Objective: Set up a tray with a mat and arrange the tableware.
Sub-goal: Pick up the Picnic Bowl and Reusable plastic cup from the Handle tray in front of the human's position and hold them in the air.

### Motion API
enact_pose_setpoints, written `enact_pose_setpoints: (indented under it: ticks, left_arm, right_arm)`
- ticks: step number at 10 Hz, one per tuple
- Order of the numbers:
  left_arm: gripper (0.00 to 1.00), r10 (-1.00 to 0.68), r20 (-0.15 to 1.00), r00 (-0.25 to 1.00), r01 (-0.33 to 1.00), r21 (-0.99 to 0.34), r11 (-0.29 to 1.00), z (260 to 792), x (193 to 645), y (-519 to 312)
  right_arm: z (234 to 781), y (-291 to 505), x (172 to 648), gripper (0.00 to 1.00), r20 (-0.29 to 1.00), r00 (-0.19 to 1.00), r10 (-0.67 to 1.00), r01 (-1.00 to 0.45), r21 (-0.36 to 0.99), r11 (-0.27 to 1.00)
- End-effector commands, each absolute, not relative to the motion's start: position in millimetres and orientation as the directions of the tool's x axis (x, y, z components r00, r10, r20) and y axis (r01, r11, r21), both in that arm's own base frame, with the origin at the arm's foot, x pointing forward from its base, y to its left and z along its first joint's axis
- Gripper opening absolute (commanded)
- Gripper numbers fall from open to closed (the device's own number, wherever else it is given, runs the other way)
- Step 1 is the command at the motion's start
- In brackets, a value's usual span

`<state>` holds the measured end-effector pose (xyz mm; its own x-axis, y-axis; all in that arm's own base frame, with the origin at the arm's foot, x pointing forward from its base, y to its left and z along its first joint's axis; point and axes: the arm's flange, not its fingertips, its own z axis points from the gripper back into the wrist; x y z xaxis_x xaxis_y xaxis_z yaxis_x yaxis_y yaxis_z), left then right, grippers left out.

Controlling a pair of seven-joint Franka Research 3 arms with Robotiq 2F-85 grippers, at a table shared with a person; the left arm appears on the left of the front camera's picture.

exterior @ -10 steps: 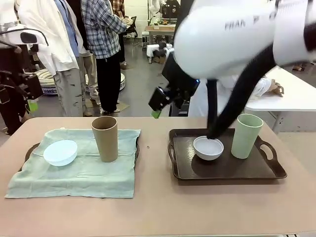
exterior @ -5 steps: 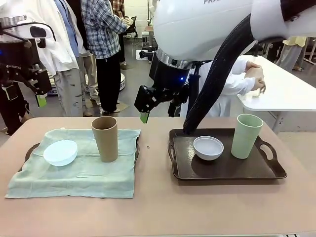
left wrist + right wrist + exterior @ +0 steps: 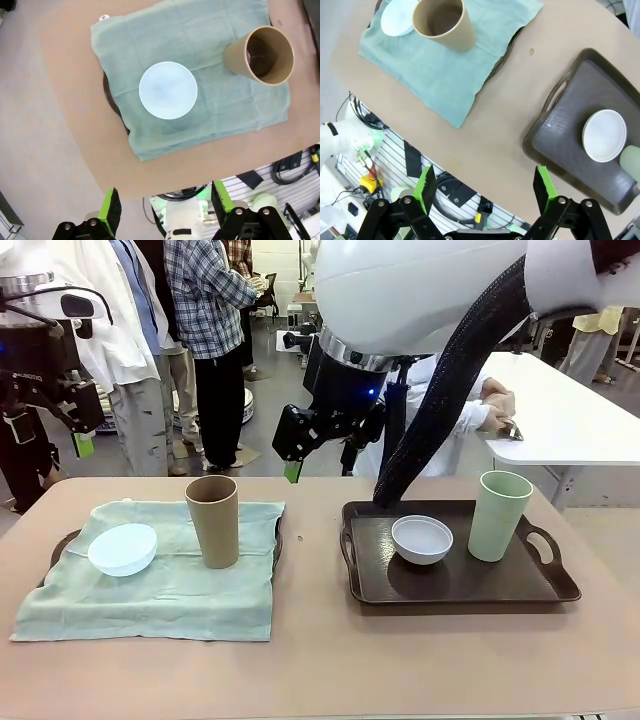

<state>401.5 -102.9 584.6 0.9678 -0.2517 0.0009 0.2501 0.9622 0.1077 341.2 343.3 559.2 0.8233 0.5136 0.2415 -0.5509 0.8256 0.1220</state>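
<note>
Front view is showing the tableware sitting in two groups on the tan table [image 3: 320,660]. On the left, the light blue shallow bowl [image 3: 123,548] and the tall brown handleless tumbler [image 3: 213,521] are sitting near each other, not touching, on a pale green cloth mat [image 3: 160,590]. That mat is draping over a dark tray [image 3: 60,543], so only bits of the rim are peeking out. On the right, the pale grey-white shallow bowl [image 3: 421,539] is sitting just beside the tall pale green tumbler [image 3: 499,515], both upright on a bare dark brown handled tray [image 3: 540,585].

Neither gripper is touching any of it. In the left wrist view the left gripper [image 3: 165,205] is hanging high over the table with its jaws spread wide and nothing between them. The blue bowl is lying straight ahead of the gap, well apart, and the brown tumbler is sitting off to the upper right.

In the right wrist view the right gripper [image 3: 485,186] is also holding its jaws wide apart and empty. The bare strip of table between the two trays is lying ahead of the gap. The grey-white bowl is sitting off to the right, the green tumbler is getting cut off by the right edge, and the blue bowl by the top edge.

Back in the front view, the right arm [image 3: 420,290] is blocking much of the far side. A person's hand [image 3: 497,405] is showing past it on a white table [image 3: 580,430].
</note>
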Motion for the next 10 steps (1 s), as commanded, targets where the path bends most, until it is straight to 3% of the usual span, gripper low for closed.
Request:
enact_pose_setpoints:
  ticks: [1,7,8,10]
  left_arm:
    - [0.95,-0.262,0.002,0.965,0.26,0.121,0.958,584,400,-100]
    - [0.95,-0.262,0.002,0.965,0.26,0.121,0.958,584,400,-100]
    - [0.95,-0.252,0.001,0.968,0.25,0.108,0.962,585,402,-103]
    - [0.95,-0.281,-0.012,0.96,0.279,-0.071,0.958,555,411,-79]
  right_arm:
    - [557,342,341,1.0,0.25,0.818,0.518,-0.556,0.115,0.823]
    - [559,343,341,1.0,0.241,0.823,0.514,-0.551,0.122,0.826]
    - [554,330,334,1.0,0.154,0.836,0.527,-0.546,0.139,0.826]
    - [537,258,338,1.0,0.098,0.893,0.44,-0.451,0.167,0.877]
